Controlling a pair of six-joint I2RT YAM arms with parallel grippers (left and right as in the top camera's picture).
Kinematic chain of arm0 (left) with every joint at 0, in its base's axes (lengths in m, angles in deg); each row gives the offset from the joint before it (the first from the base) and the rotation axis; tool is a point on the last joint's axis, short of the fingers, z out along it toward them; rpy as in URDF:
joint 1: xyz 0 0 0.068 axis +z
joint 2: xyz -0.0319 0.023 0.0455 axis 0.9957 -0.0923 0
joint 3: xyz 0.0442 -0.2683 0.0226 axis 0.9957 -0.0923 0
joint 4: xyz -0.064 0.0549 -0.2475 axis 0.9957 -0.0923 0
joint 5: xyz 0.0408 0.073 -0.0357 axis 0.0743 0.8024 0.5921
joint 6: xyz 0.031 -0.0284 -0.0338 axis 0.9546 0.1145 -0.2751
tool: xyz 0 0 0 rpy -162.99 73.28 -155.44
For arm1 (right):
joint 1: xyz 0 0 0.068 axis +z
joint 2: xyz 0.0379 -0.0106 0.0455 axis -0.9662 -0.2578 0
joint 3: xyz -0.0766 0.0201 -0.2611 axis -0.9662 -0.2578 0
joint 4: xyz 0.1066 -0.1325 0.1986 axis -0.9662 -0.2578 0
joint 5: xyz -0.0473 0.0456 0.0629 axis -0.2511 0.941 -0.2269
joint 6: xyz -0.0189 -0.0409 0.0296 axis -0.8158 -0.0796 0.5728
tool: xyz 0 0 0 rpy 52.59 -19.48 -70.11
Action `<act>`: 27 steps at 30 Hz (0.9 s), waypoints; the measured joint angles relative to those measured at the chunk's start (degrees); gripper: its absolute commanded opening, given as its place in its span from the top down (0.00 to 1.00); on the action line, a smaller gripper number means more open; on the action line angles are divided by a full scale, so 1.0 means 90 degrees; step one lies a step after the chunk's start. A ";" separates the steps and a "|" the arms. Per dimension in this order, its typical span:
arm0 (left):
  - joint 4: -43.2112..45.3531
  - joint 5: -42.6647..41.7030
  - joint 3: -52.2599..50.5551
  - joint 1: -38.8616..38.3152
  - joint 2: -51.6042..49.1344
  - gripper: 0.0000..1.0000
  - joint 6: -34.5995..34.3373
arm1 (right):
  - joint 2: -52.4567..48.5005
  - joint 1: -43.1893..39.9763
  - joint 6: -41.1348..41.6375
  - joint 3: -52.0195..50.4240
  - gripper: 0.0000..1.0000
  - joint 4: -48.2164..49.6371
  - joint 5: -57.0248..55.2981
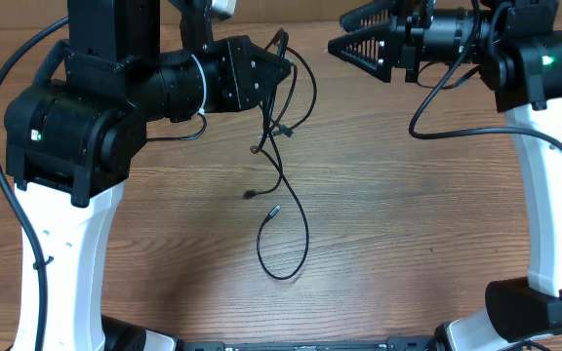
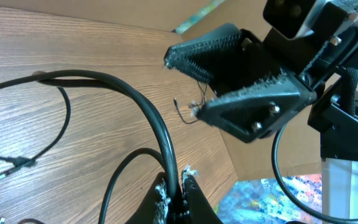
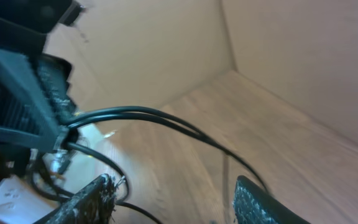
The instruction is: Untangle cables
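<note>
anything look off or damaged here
On the left gripper, the fingertips look frayed, pale fuzz at their edges, where they pinch the cables. The cables hang from it onto the table in loose loops.

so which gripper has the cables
The left gripper: its fingers are shut on the cables. The right gripper is open and grips nothing.

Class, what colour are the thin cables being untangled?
The cables are black, clearest in the overhead view.

Robotics lab bench, wood-grain table (image 1: 418,224), white-and-black left arm (image 1: 66,136) and right arm (image 1: 544,146) standing on it, cardboard walls (image 3: 166,50) behind.
</note>
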 measured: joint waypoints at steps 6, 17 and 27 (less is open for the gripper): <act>0.0170 0.0002 0.0000 -0.0085 0.0000 0.96 -0.0291 | 0.0000 0.0427 -0.0233 0.0000 0.42 -0.0034 0.0180; 0.0333 0.0002 0.0000 -0.0083 0.0000 0.96 -0.0998 | 0.0000 0.1263 -0.1336 0.0000 0.96 -0.0277 0.0211; 0.0323 0.0024 0.0000 -0.0083 0.0012 0.95 -0.1158 | 0.0000 0.1263 -0.1423 0.0000 0.96 -0.0386 0.0153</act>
